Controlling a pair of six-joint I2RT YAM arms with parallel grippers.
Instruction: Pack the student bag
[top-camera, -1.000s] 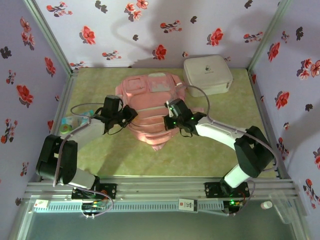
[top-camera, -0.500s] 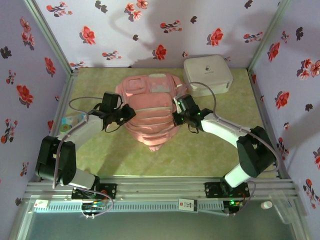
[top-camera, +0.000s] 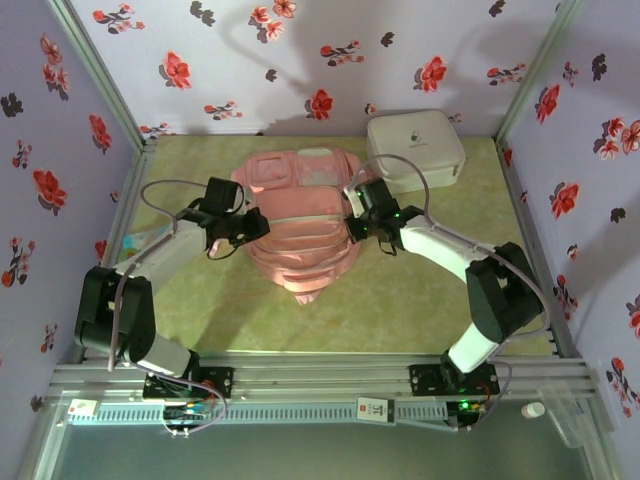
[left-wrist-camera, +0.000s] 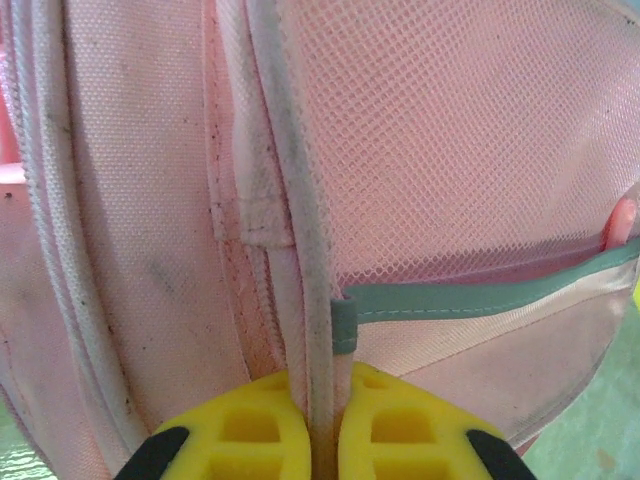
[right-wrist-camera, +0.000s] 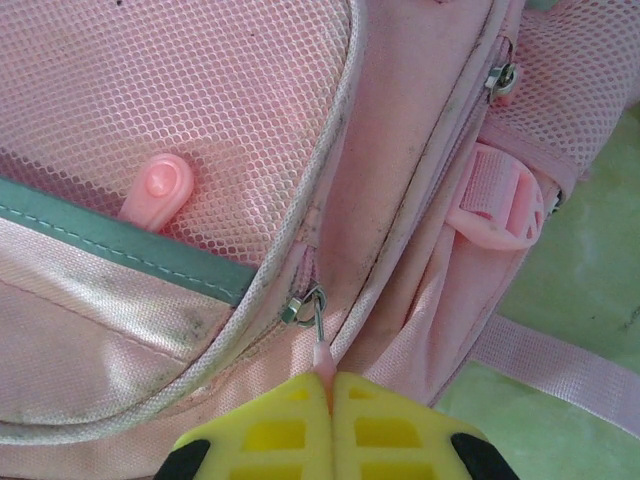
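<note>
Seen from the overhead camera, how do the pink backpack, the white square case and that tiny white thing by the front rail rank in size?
1. student bag: the largest.
2. white case: clearly smaller.
3. small white object: by far the smallest, even though it may lie nearer the camera.

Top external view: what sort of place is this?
Probably a small robot test booth: flower-printed walls, a metal frame rail in front, and a green table bearing the student bag.
</note>
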